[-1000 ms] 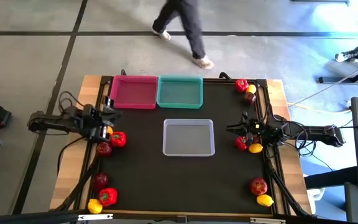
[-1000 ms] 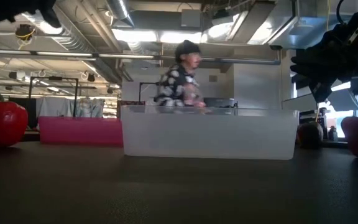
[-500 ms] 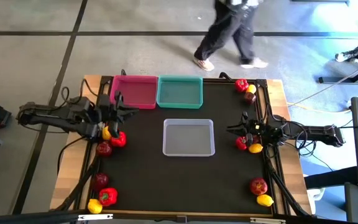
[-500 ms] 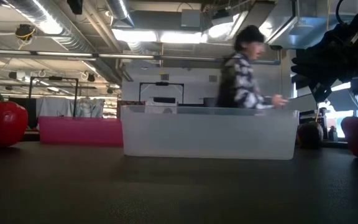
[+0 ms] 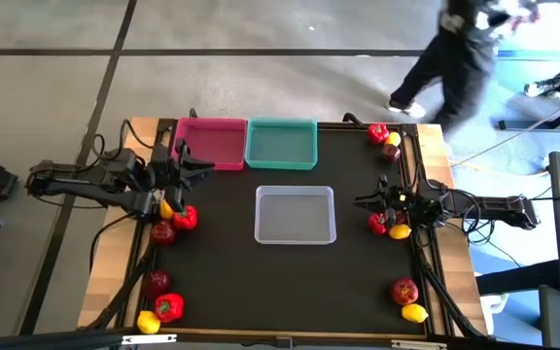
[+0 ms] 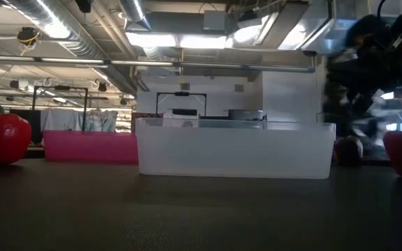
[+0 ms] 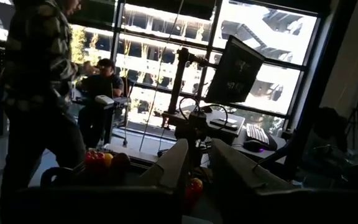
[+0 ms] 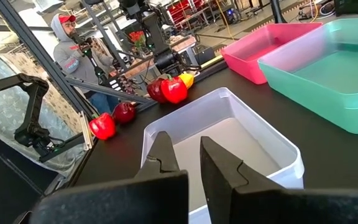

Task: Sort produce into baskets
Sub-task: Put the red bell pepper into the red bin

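Note:
Three baskets stand on the black mat: pink (image 5: 209,144) and teal (image 5: 281,143) at the far edge, translucent grey-white (image 5: 296,214) in the middle. My left gripper (image 5: 194,165) is open and empty, raised by the pink basket's near left corner, above a lemon (image 5: 167,206), a red pepper (image 5: 185,218) and an apple (image 5: 162,232). My right gripper (image 5: 365,201) is open and empty, right of the translucent basket, beside a red pepper (image 5: 377,224) and a lemon (image 5: 399,231). All the produce rests on the mat.
More produce lies at the corners: an apple (image 5: 157,282), pepper (image 5: 168,307) and lemon (image 5: 148,321) near left; a pepper (image 5: 377,133), lemon (image 5: 394,139) and apple (image 5: 390,152) far right; an apple (image 5: 403,290) and lemon (image 5: 414,313) near right. A person (image 5: 455,68) walks beyond the far edge.
My left gripper has gone up and toward the far edge, from over the left lemon to beside the pink basket, and the lemon now shows. The person behind the table has walked toward the right.

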Action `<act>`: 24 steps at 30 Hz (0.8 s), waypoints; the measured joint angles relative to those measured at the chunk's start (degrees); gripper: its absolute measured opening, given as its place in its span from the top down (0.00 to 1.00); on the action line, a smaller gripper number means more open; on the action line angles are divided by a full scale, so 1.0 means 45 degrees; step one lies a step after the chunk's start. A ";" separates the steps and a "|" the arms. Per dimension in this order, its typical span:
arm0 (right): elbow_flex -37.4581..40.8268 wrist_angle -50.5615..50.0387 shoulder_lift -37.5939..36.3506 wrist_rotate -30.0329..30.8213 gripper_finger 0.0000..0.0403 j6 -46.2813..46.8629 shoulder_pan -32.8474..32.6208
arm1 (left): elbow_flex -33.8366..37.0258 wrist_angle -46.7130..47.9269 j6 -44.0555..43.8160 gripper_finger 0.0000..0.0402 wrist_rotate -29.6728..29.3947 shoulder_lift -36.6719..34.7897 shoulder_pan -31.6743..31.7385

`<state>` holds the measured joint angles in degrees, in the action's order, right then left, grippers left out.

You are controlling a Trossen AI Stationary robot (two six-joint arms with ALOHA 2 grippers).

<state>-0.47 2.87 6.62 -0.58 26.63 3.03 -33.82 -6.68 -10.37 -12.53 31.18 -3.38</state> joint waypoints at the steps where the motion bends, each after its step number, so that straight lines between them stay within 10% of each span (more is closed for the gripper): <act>1: 0.0000 0.0004 0.0000 0.0000 0.95 0.0000 0.0000 | 0.0000 0.0000 0.0086 0.83 -0.0001 0.0000 0.0001; 13: 0.0000 0.0005 0.0000 -0.0005 0.95 0.0019 -0.0002 | -0.0008 0.0344 0.0747 0.49 -0.0301 0.0186 0.0732; 24: 0.0000 -0.0013 -0.0003 -0.0105 0.95 0.1127 -0.0008 | -0.2564 0.5539 0.0645 0.23 -0.0135 0.1540 0.1010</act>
<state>-0.47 2.82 6.61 -1.05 31.70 2.99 -45.36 18.25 -7.46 -13.14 38.11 1.17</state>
